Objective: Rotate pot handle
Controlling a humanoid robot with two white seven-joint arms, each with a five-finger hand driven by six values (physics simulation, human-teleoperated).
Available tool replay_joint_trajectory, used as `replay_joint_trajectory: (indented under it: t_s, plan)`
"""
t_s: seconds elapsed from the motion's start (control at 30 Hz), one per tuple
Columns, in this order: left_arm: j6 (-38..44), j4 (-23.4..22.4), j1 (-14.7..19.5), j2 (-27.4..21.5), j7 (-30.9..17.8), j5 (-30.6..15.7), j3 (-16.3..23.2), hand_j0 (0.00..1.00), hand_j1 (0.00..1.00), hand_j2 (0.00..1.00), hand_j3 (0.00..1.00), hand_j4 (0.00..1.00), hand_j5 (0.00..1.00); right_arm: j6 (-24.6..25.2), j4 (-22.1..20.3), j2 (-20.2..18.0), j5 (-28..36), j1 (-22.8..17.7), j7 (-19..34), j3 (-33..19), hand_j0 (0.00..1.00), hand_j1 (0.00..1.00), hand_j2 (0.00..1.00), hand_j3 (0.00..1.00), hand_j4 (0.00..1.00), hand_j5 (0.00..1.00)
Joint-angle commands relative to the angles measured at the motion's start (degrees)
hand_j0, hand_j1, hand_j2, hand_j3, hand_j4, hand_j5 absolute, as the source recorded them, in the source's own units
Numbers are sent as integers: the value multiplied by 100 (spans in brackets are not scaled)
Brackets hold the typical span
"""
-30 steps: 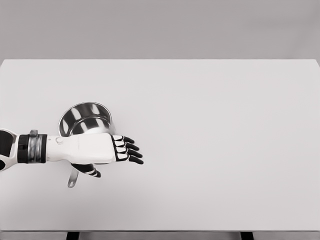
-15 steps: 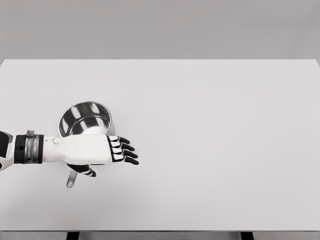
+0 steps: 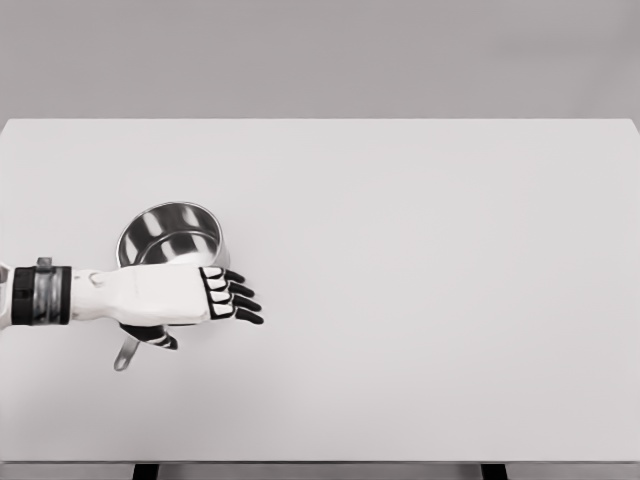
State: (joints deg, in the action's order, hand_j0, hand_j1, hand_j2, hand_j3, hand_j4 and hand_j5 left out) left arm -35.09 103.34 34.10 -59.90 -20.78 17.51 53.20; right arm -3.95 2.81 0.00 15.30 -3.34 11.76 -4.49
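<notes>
The white left robot hand with black jointed fingers (image 3: 190, 297) reaches in from the left edge, fingers extended toward the right and thumb curled underneath; whether it grips the handle cannot be told. Directly behind it sits a round, shiny steel pot (image 3: 170, 235), open and reflective inside. Its thin metal handle (image 3: 125, 355) points toward the near left, emerging below the hand. Both rest on a plain white matte table (image 3: 420, 300). No writing shows.
</notes>
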Motion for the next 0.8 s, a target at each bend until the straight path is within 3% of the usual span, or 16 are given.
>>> replay_joint_trajectory:
  t_s: [0.0, 0.77]
  plan:
    - [9, 1, 0, -48, 4, -46, -12, 100, 100, 100, 100, 100, 100, 0, 0, 0, -1, 0, 1, 0, 100, 100, 100, 100, 100, 100]
    - [9, 1, -9, -435, 21, -73, -276, 100, 100, 100, 100, 100, 100, 0, 0, 0, -1, 0, 1, 0, 100, 100, 100, 100, 100, 100]
